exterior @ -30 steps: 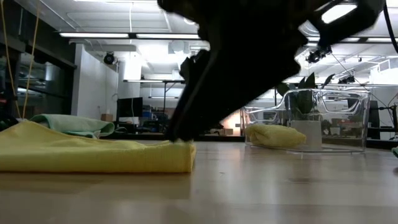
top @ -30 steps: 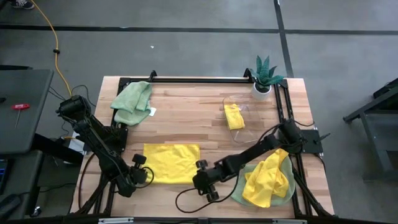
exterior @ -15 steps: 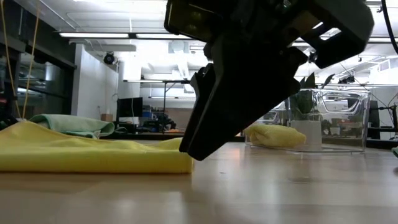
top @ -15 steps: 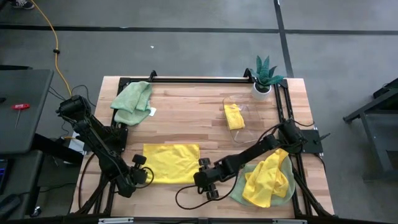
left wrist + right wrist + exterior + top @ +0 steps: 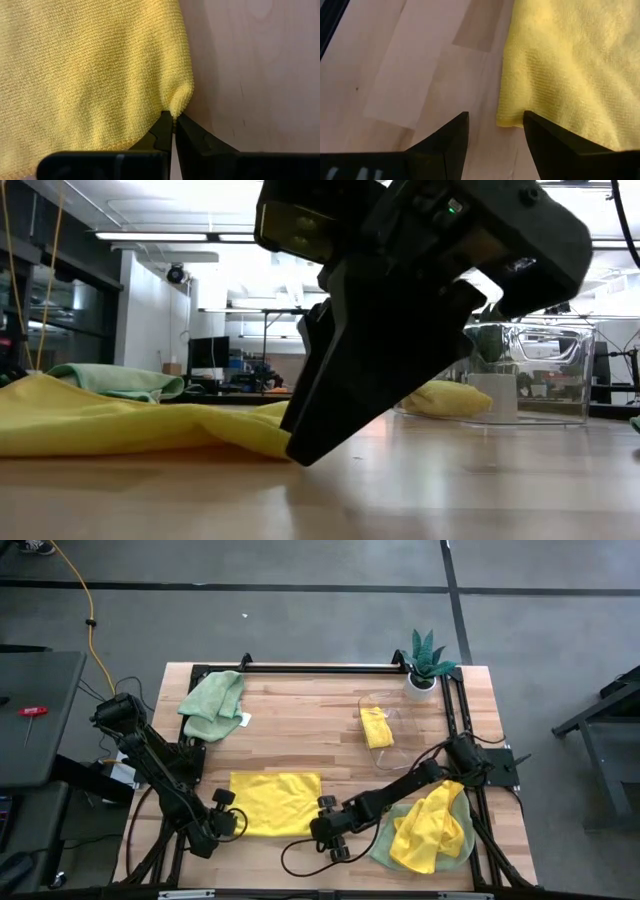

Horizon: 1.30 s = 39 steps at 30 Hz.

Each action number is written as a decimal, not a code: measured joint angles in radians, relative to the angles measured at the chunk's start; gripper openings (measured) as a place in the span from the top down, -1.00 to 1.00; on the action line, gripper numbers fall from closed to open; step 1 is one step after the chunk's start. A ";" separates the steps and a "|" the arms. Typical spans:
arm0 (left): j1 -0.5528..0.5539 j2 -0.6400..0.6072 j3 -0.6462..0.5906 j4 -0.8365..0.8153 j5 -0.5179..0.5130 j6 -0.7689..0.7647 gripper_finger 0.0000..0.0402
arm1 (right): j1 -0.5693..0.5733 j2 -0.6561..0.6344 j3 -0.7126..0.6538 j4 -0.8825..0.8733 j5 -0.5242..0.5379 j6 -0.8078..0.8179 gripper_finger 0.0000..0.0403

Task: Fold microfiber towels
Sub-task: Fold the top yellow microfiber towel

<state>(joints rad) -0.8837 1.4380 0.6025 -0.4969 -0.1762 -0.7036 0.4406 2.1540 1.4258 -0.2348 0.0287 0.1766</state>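
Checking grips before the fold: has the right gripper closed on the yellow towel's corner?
No, the right gripper is open, its fingers astride the flat yellow towel's corner without pinching it.

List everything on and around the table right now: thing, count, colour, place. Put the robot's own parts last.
Flat towel: one, yellow, spread on the front middle of the table.
Crumpled towel: one, sage green, back left corner.
Towel pile: yellow cloth heaped on a sage green one, front right.
Folded towel: one, yellow, inside the clear bin.
Clear bin: one, transparent, back right of centre.
Potted plant: one, green in a white pot, back right corner.
Table: one, light wood with a black frame.
Left pincer: dark, shut on the flat towel's front left corner.
Right pincer: dark, open, at the flat towel's front right corner, not gripping it.
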 joint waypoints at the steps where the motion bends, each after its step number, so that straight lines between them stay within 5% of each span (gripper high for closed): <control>1: 0.000 0.000 0.000 0.000 0.000 0.000 0.99 | -0.001 0.000 0.000 0.000 -0.004 0.000 0.09; 6: 0.000 0.000 0.000 0.000 0.000 0.000 0.99 | 0.000 0.000 0.001 -0.015 -0.009 0.016 0.25; 13: 0.003 0.000 0.000 0.003 0.000 -0.035 0.99 | 0.000 -0.002 0.003 -0.058 -0.011 0.111 0.94; 18: 0.057 0.000 0.000 0.009 0.022 -0.037 0.99 | -0.002 -0.004 0.005 -0.108 -0.015 0.217 0.97; 39: 0.442 0.002 -0.001 0.091 0.060 0.419 0.99 | 0.019 -0.039 0.001 -0.401 0.033 0.392 1.00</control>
<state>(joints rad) -0.4421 1.4399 0.6014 -0.4061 -0.1158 -0.2850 0.4593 2.1147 1.4269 -0.6353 0.0620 0.5683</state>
